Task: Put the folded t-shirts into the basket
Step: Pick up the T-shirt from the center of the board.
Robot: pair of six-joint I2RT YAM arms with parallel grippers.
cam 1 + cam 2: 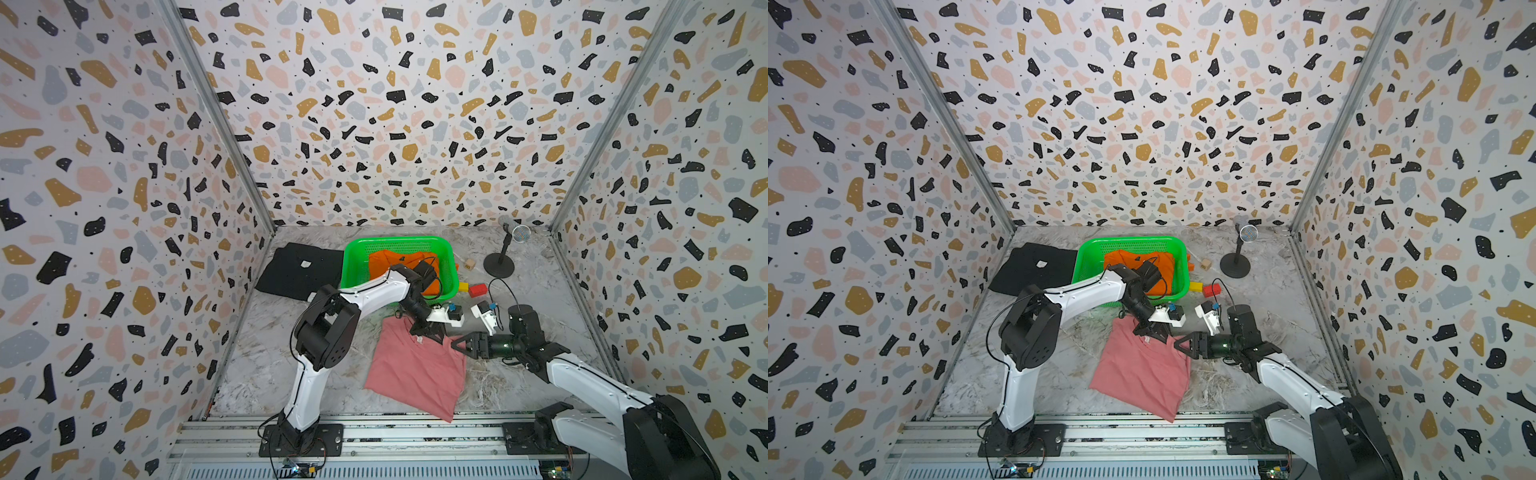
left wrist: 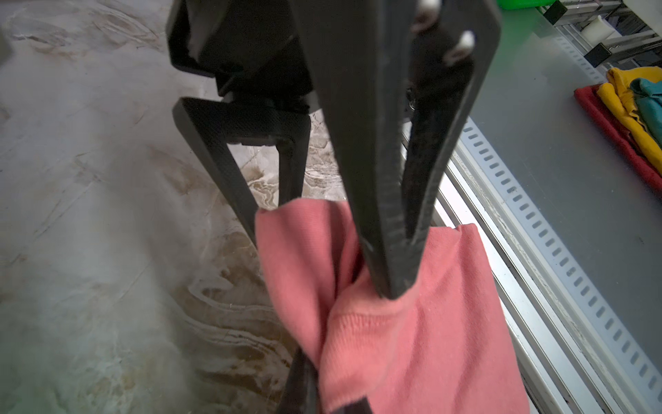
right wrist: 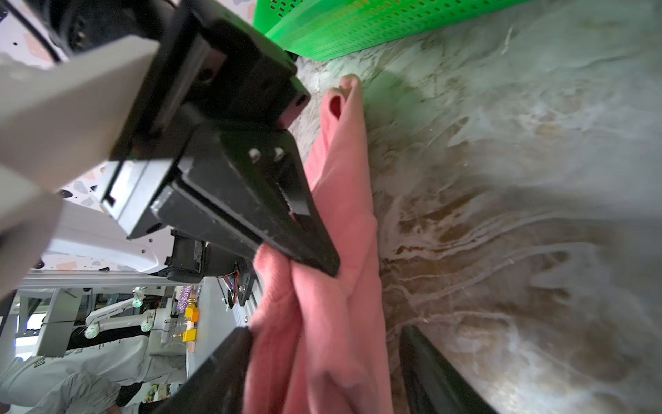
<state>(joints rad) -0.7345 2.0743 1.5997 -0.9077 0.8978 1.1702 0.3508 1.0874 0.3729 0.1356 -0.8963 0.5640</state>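
My left jaws are clenched on the pink t-shirt (image 2: 412,340), pinching a bunched fold at its collar end. In both top views most of that shirt lies flat on the counter (image 1: 266,365), in front of the green basket (image 1: 353,257) and apart from it. Its white neck label (image 1: 419,339) shows beside the jaws, too small for me to read. My right jaws stand released, spread wide at the shirt's right edge; the right wrist view shows pink cloth between them. The orange t-shirt (image 1: 390,262) lies in the basket. The black t-shirt (image 1: 295,270) lies flat on the counter just beside the basket's left wall, and I cannot read its small white tag (image 1: 306,264).
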